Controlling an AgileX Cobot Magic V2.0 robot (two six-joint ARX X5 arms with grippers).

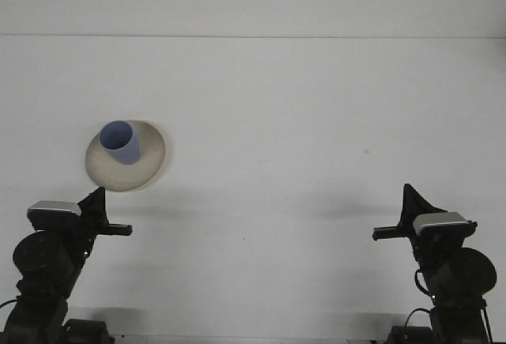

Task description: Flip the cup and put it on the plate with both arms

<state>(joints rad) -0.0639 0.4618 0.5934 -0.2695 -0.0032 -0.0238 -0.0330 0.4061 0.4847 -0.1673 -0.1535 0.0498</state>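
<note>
white table (316, 107) fills nearly the whole front view, bare matte surface running up to a paler strip at the far edge. left arm (43, 269) sits at the bottom left corner, black joints with a grey camera block on top. right arm (451, 273) mirrors it at the bottom right corner. both low over the near edge of the table, well apart from each other. beige plate (146, 166) lies flat on the table just ahead of the left end effector (99, 200), slightly to its right, not touching it, and far across from the right end effector (411, 198). blue cup (120, 141) stands on the plate, toward the plate's far left part, opening up and tipped a bit toward the camera, probably upright on its base though the rim hides the bottom. left end effector fingers pressed together into one dark point, holding nothing. right end effector fingers also together into one point, holding nothing. neither touches cup or plate.
</note>
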